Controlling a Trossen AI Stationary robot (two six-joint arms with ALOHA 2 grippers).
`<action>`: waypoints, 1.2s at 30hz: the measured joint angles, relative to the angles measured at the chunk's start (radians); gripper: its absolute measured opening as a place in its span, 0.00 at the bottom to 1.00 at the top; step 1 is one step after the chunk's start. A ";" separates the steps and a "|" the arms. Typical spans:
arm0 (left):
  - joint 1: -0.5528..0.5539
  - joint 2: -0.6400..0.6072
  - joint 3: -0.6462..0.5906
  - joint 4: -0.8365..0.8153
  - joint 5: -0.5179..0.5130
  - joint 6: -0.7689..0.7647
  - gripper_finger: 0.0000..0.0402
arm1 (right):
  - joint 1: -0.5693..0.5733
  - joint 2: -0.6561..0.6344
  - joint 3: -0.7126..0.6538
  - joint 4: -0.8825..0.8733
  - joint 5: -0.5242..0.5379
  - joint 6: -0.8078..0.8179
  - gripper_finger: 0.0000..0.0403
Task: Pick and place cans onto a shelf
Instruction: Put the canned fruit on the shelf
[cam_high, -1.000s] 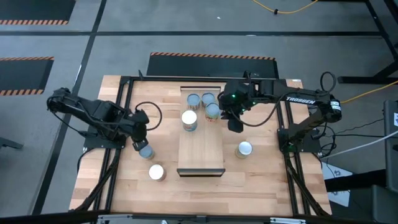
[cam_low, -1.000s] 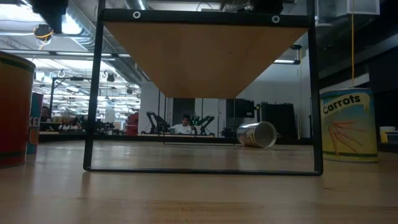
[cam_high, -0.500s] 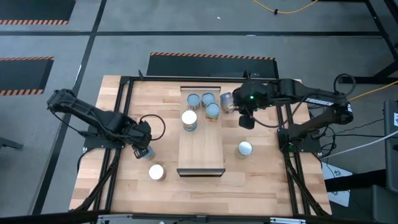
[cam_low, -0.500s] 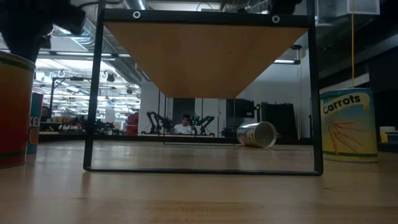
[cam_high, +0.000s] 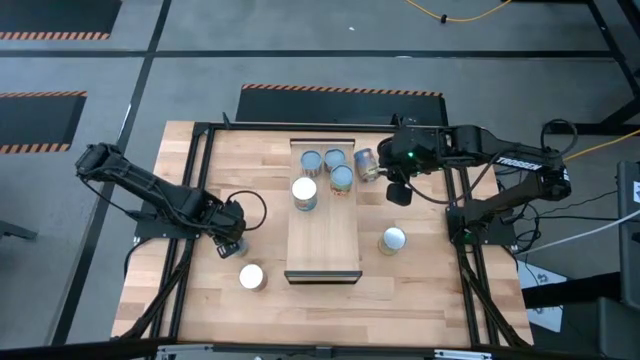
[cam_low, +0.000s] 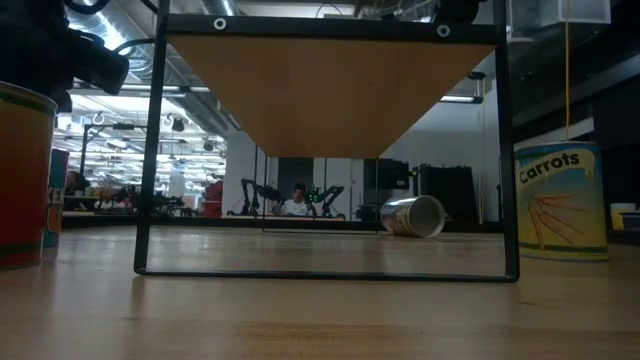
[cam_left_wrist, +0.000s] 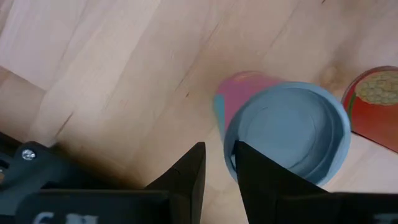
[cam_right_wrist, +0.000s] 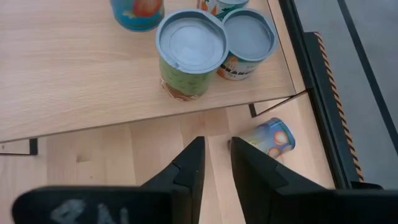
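Note:
The shelf (cam_high: 322, 235) stands mid-table on a black frame (cam_low: 150, 150). Several cans stand on its far end (cam_high: 325, 172); they also show in the right wrist view (cam_right_wrist: 189, 53). One can (cam_high: 366, 163) lies on its side right of the shelf (cam_right_wrist: 268, 138). Upright cans stand on the table at right (cam_high: 393, 240) and near left (cam_high: 251, 277). My left gripper (cam_high: 232, 243) is part open and hovers over the edge of a pink-labelled can (cam_left_wrist: 283, 134). My right gripper (cam_high: 398, 192) is part open and empty, right of the shelf (cam_right_wrist: 214, 162).
A black frame rail runs along each side of the table (cam_high: 188, 200) (cam_high: 462, 230). A red-and-yellow can (cam_left_wrist: 376, 109) stands close beside the pink one. Bare wood lies on the shelf's near half and at the table's near edge (cam_high: 330, 310).
My left gripper has gone toward the table's near edge and down, from beside the pink-labelled can to over it. My right gripper has gone toward the table's right edge, away from the cans on the shelf, uncovering the can that lies on its side.

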 joint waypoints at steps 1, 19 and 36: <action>0.000 0.000 0.000 0.004 -0.001 0.000 0.20 | 0.000 0.000 0.000 0.000 0.000 0.000 0.21; 0.000 0.000 0.022 0.100 -0.004 0.006 0.02 | -0.027 -0.263 -0.543 0.354 0.026 0.038 0.21; 0.165 -0.001 0.625 -0.310 -0.371 0.063 0.00 | -0.060 -0.293 -0.820 0.653 0.015 0.022 0.21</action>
